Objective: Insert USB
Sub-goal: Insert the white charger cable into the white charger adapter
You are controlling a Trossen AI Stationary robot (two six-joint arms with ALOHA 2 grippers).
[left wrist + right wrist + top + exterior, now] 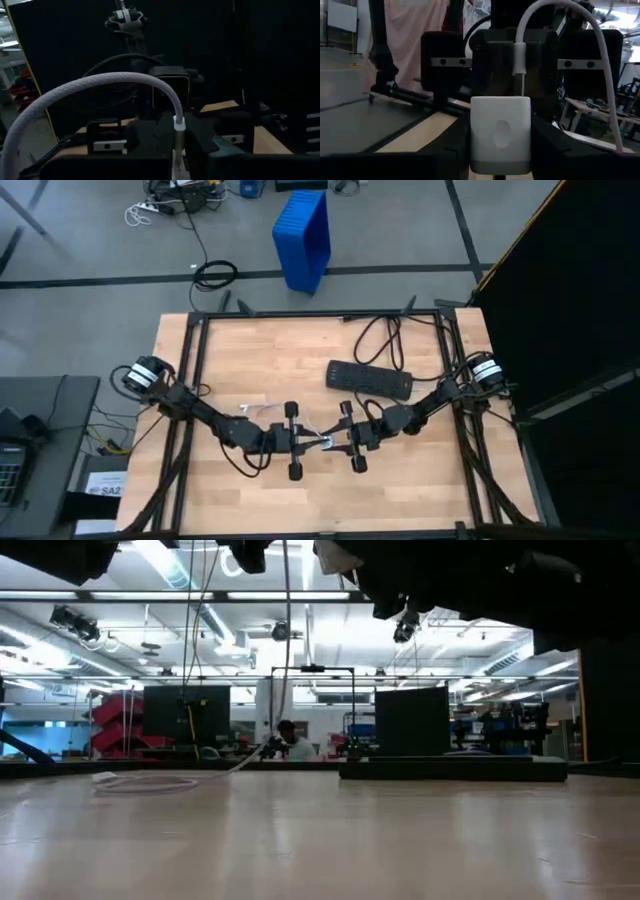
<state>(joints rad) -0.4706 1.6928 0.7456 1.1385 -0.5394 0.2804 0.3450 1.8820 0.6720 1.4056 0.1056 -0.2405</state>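
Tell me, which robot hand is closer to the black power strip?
Right. The right gripper sits just in front of the power strip, below its left end in the high view. The left gripper is farther off to the left.

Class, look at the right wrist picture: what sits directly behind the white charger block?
Behind the white charger block the USB plug is held in the left gripper, pointing at it. The block's socket face is hidden.

Black power strip (368, 379) is lying flat on the wooden table (250, 350), its thick black cord (385, 332) looping toward the far edge. Blue crate (303, 238) is standing on the floor beyond the table — w/ a coiled black cable (215, 275) lying nearby on the floor.
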